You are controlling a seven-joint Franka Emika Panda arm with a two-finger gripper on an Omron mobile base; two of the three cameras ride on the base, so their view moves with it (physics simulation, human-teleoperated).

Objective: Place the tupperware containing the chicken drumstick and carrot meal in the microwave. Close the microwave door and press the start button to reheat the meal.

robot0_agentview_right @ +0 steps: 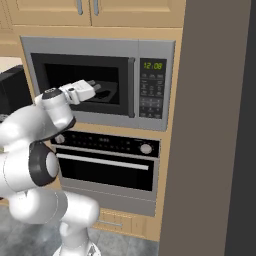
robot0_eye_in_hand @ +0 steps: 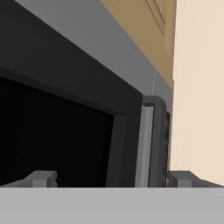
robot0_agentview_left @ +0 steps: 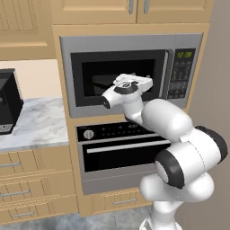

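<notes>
- Directly ahead of the pincer (robot0_eye_in_hand: 111,178) I see the microwave door (robot0_eye_in_hand: 65,131), shut, its dark window facing the hand.
- The pincer's fingertips (robot0_eye_in_hand: 41,178) stand wide apart and hold nothing.
- Beyond the right fingertip, the slim vertical handle (robot0_eye_in_hand: 146,144) runs up the door's edge; the keypad panel (robot0_agentview_right: 152,97) lies past it.
- The hand hovers in front of the microwave (robot0_agentview_left: 130,67), near the window.
- Below the pincer sits the black-fronted oven (robot0_agentview_right: 107,162).
- I cannot see the tupperware, so I cannot tell where it is.
</notes>
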